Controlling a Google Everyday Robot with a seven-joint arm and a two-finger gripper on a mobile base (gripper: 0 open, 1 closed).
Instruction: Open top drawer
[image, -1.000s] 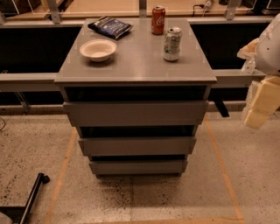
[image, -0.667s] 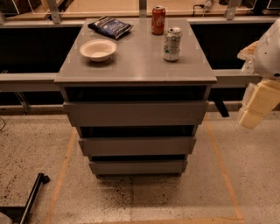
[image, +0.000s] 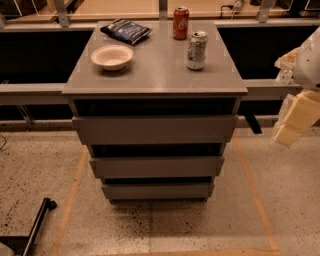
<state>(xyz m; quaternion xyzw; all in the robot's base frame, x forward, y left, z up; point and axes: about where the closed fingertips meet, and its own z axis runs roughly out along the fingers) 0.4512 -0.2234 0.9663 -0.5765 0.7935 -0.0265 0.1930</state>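
Lab: taped floor (image: 252, 190), pincer (image: 286, 134) at right

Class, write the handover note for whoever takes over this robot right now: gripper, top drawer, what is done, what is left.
The gripper hangs at the right edge of the view, off the right side of the cabinet, well above the top drawer and touching nothing.
The top drawer sits just under the cabinet top and looks shut.
Done: nothing on the drawer yet.
Left: bring the gripper across to the drawer front, catch it and pull it out.
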